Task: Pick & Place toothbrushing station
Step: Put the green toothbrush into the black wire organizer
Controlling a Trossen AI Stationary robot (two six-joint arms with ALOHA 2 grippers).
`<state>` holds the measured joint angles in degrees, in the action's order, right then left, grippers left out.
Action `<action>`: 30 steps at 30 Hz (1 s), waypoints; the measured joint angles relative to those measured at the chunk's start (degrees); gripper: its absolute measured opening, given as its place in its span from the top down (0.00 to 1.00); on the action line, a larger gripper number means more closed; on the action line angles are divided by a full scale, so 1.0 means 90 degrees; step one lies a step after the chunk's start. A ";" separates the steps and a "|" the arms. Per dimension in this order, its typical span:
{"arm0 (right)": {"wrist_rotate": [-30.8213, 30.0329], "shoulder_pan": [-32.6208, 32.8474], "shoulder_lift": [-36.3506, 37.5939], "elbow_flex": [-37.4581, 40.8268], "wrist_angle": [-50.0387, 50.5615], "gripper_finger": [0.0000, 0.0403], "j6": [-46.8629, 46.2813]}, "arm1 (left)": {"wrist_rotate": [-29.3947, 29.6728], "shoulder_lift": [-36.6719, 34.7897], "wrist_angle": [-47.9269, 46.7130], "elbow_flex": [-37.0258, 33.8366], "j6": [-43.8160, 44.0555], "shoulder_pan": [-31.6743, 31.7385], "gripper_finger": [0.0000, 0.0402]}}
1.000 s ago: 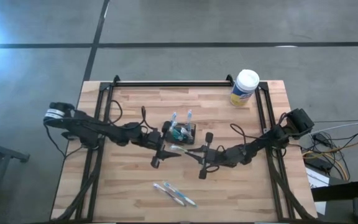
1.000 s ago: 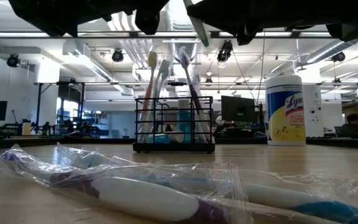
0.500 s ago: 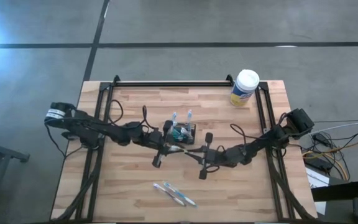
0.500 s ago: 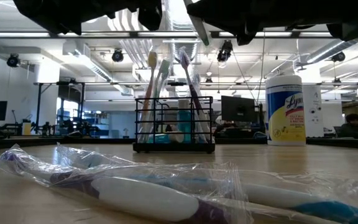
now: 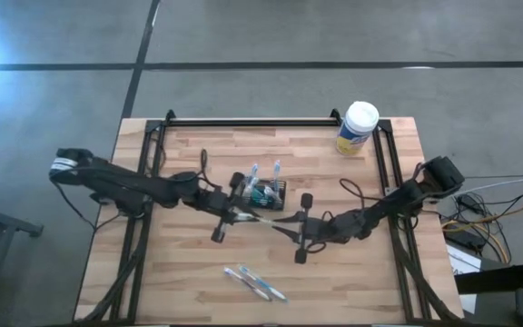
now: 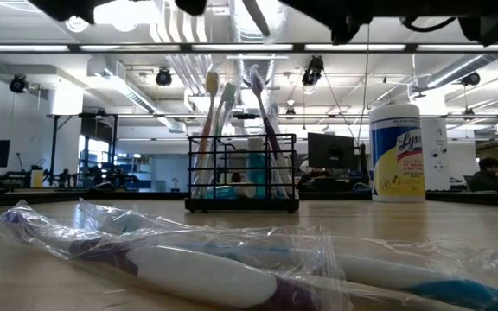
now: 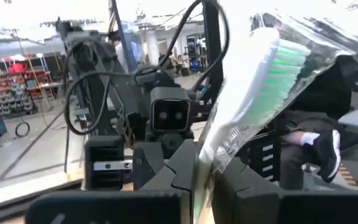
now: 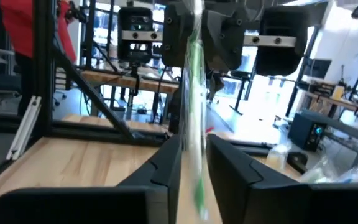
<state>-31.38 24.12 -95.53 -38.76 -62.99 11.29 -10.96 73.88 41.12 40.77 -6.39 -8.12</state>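
Passing a wrapped toothbrush [image 7: 253, 81] above the desk [image 5: 189, 272], the left tool [image 5: 237, 216] pinches it tight while the right tool [image 5: 286, 227] lets its grip go loose, so it can go into the toothbrushing station [image 5: 268, 193].

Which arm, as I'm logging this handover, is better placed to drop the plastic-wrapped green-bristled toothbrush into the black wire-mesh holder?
Left, probably: the left gripper is clamped on the plastic-wrapped toothbrush, right beside the black wire-mesh holder; the right gripper sits farther away.

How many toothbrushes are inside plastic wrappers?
3. Two wrapped toothbrushes lie side by side near the table's front edge. A third toothbrush hangs in the air, pinched by the left gripper, reaching the right gripper.
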 joint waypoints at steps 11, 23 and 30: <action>0.0070 0.0027 0.2488 0.0395 0.2873 0.78 -0.0888 | 0.0564 -0.2256 -0.2679 -0.0194 -0.0409 0.0027 0.94; 0.1223 0.0027 0.5986 0.1825 0.3641 0.94 -0.1179 | 0.0678 -0.3912 -0.2848 -0.1587 -0.0034 0.0029 0.94; 0.1219 0.0027 0.7189 0.3225 0.3035 0.98 -0.1438 | 0.0687 -0.4361 -0.3168 -0.1826 0.0180 0.0029 0.94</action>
<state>-20.42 24.36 -30.83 -9.73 -35.68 -1.66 -4.78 34.63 12.61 24.34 -4.77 -7.86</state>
